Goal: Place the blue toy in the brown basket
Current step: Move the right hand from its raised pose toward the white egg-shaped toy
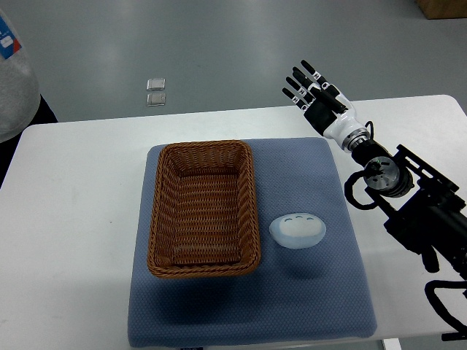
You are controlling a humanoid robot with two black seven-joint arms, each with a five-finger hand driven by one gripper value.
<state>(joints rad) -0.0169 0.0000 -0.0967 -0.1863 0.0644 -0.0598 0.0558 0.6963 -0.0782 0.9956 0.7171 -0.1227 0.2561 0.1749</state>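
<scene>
A pale blue, oval toy (298, 231) lies on the blue-grey mat (321, 292), just right of the brown wicker basket (204, 208). Nothing is inside the basket. My right hand (312, 93) is raised near the table's far edge, well beyond the toy, with its black fingers (299, 82) stretched out straight and holding nothing. Its arm runs back along the right side of the picture. No left arm shows.
The mat lies on a white table (73, 219). A person in grey (14, 73) stands at the far left corner. Two small clear squares (156, 92) lie on the floor beyond the table. A cardboard box corner (445, 7) shows top right.
</scene>
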